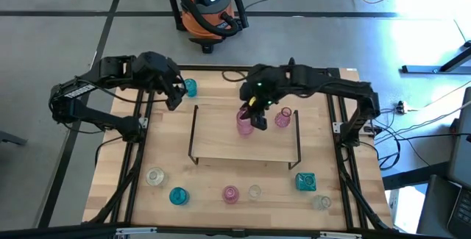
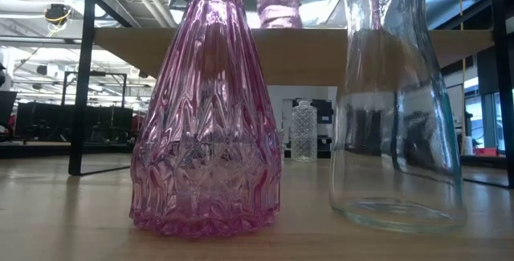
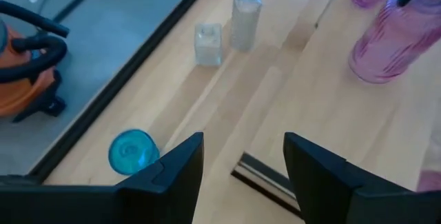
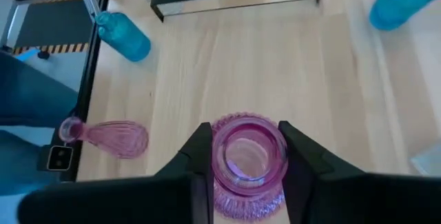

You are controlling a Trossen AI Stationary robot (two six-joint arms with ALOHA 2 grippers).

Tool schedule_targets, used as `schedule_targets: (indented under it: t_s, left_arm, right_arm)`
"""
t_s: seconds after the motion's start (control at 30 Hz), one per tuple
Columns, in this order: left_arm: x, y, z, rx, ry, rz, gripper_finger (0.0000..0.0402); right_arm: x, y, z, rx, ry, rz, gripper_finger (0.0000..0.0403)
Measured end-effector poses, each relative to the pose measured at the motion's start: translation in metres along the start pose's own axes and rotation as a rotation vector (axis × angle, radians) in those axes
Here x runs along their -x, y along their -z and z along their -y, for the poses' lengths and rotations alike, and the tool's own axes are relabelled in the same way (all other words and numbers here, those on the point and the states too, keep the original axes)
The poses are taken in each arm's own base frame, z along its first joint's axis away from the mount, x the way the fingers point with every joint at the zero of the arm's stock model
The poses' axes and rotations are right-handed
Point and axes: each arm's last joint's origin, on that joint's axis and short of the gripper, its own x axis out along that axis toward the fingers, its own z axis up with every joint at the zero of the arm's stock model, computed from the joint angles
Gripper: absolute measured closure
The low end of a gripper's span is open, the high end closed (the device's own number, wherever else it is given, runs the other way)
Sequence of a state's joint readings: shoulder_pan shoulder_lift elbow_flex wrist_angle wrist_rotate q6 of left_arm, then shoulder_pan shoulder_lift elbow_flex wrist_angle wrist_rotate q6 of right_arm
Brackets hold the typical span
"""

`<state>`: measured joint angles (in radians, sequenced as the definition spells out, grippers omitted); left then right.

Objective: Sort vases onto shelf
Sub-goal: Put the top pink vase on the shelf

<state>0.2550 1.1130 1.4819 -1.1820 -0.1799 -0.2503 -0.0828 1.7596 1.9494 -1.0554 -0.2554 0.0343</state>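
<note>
Nearest me along the tabletop's (image 1: 221, 171) front edge I've got six vases standing loose: a clear one (image 1: 154, 176), a teal round one (image 1: 179, 195), a pink one (image 1: 231, 193), a small clear one (image 1: 255, 191), a squarish teal one (image 1: 305, 182) and another clear one (image 1: 321, 202) at the right corner. Mid-tabletop is the shelf (image 1: 245, 134), light board on its dark wire frame. My right hand (image 1: 255, 115) is over the shelf's far edge, fingers clamped on either side of a ribbed pink vase (image 4: 248, 160) (the wrist view shows the neck pinched between them), with the base at the board. A second pink vase (image 1: 282, 118) sits just right of it on the shelf. My left hand (image 3: 244, 160) hovers beyond the shelf's far-left corner, fingers spread with nothing between them. A teal vase (image 1: 190, 87) stands just beside it, near the back edge.
</note>
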Motion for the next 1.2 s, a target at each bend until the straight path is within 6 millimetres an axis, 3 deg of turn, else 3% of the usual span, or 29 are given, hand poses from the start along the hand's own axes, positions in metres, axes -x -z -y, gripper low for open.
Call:
schedule_targets:
  t_s: [0.27, 0.47, 0.63, 0.83, 1.03, 1.2]
  left_arm:
    - [0.000, -0.005, -0.001, 0.010, -0.044, 0.060, 0.0209]
    - [0.000, -0.005, -0.001, 0.011, -0.080, 0.072, 0.0209]
    - [0.000, -0.008, -0.001, 0.000, -0.078, 0.100, 0.0209]
    - [0.001, -0.012, 0.000, -0.009, -0.069, 0.135, 0.0209]
    - [0.001, -0.014, 0.000, -0.050, -0.067, 0.161, 0.0209]
    - [-0.002, -0.018, -0.002, -0.055, -0.074, 0.168, 0.0209]
  right_arm:
    - [0.027, 0.011, -0.058, 0.038, 0.088, 0.024, 0.0317]
    - [0.025, 0.030, -0.098, -0.012, 0.232, -0.034, 0.0317]
    - [0.037, 0.040, -0.113, -0.114, 0.359, 0.020, 0.0317]
    - [0.052, 0.065, -0.136, -0.225, 0.460, 0.045, 0.0317]
    - [0.047, 0.094, -0.155, -0.291, 0.480, 0.064, 0.0317]
    - [0.030, 0.108, -0.152, -0.371, 0.574, 0.068, 0.0317]
